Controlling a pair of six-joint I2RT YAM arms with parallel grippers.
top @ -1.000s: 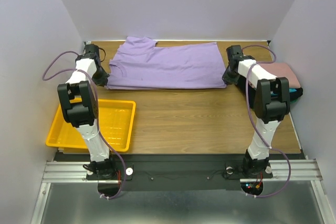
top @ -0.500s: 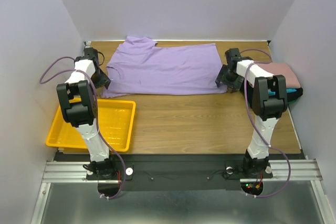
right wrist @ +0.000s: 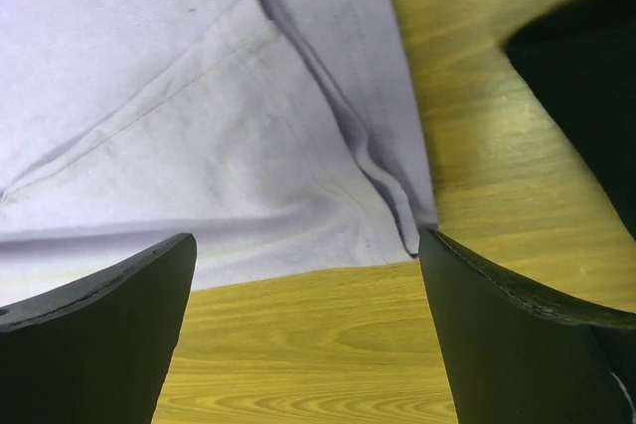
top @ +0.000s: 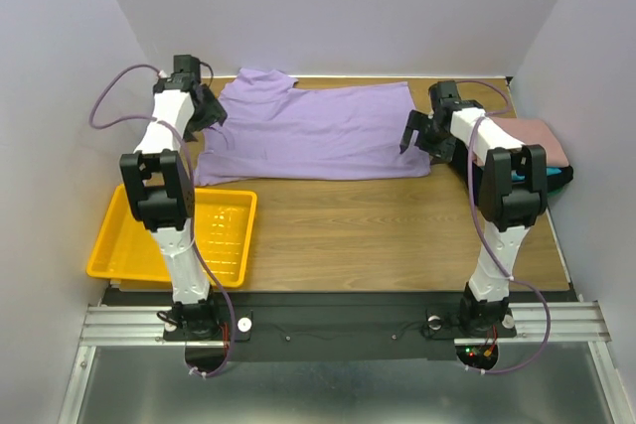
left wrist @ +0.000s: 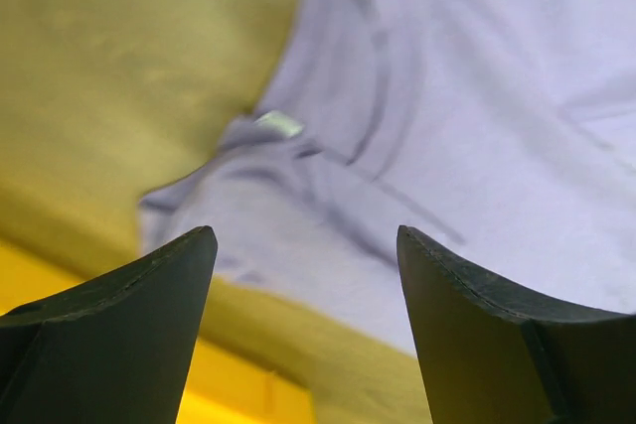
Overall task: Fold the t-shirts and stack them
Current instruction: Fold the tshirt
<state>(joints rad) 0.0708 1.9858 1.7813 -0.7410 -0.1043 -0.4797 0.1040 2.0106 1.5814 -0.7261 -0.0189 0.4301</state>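
Note:
The lavender t-shirt (top: 313, 134) lies flat along the back of the table, folded lengthwise, with its collar end to the left. My left gripper (top: 204, 111) hovers open above that collar end, and the left wrist view shows the collar and label (left wrist: 280, 124) below the empty gripper (left wrist: 303, 245). My right gripper (top: 415, 136) stands open just off the shirt's near right corner. In the right wrist view the hem corner (right wrist: 402, 225) lies loose between the spread fingers (right wrist: 119, 315). Folded pink (top: 542, 136) and teal (top: 558, 178) t-shirts are stacked at the right edge, partly hidden by the right arm.
A yellow plastic tray (top: 109, 255) sits at the near left, beside the left arm's base, and its corner (left wrist: 119, 394) shows in the left wrist view. Bare wood table (top: 397, 225) stretches in front of the shirt. White walls close in the back and both sides.
Both grippers have opened and let go of the lavender shirt's near corners after pulling its edge a little nearer. The left gripper has since lifted and moved toward the back.

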